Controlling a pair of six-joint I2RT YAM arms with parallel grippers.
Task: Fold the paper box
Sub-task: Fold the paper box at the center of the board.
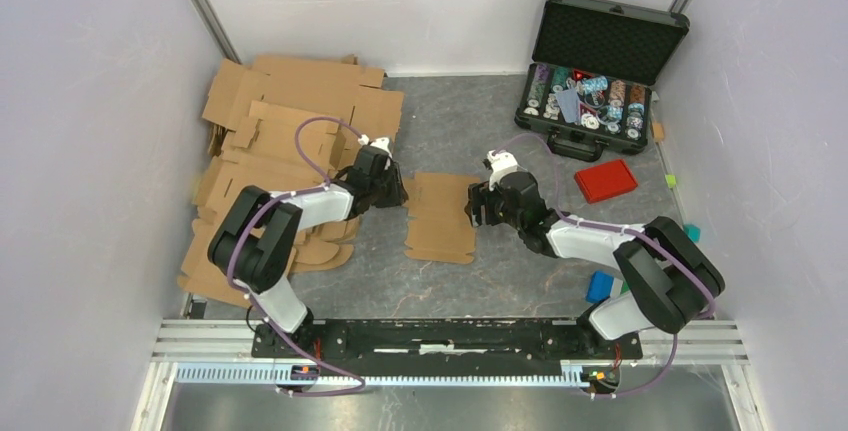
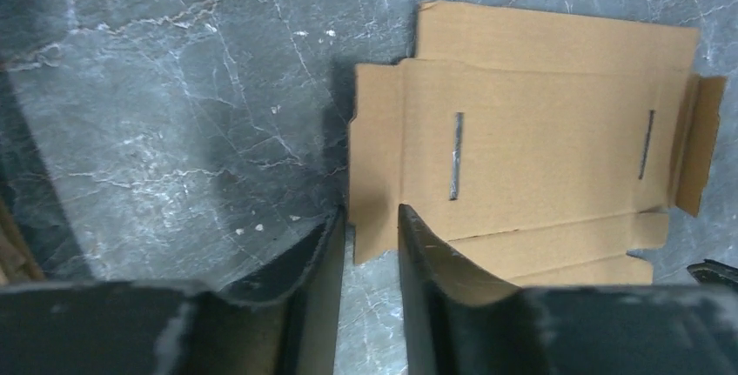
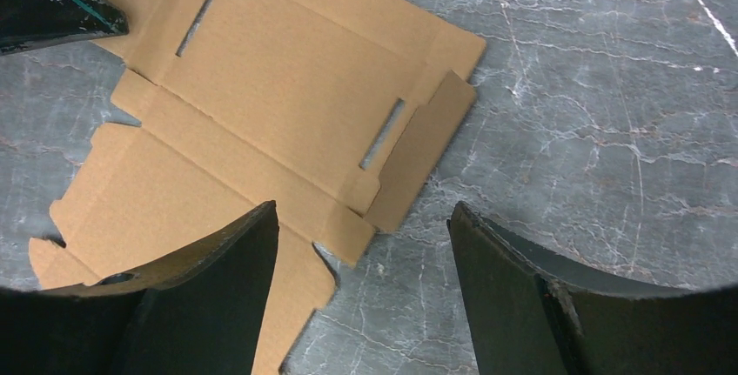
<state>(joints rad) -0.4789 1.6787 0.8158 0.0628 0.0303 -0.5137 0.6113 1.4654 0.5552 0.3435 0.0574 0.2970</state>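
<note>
Left gripper [image 2: 370,218] first: jaws stand narrow with a gap showing between them, and the edge flap of the box [image 2: 540,140] sits in that gap. One finger is over the cardboard, the other over bare table [image 2: 174,131] just off the edge. We see no clamp on the flap, and we cannot tell whether either pad touches it.

Box: mostly flat and unfolded, but the small flap on the case-side edge is bent up. It lies on the table to the near-left of the case [image 1: 600,61] and well apart from it.

Axis: seen from above, the long axis runs far to near. One long edge faces away from the case and the other faces toward it. The two grippers face each other across the short axis.

Right gripper [image 3: 364,218]: jaws spread wide and holding nothing. It hovers at the case-side long edge, one finger over cardboard and the other over bare table.

Our reading:
- The left arm is the nearer to acting, since its jaws bracket a flap while the right only hovers.
- The flap's crease runs along the long axis, so any lift there should swing the flap over toward the case, across the short way.
- The right gripper is placed to steady the case-side edge, or to do the same fold from its side.

Risk, as we judge it: a thin sheet on a smooth top may slide toward the case rather than bend at the crease.
</note>
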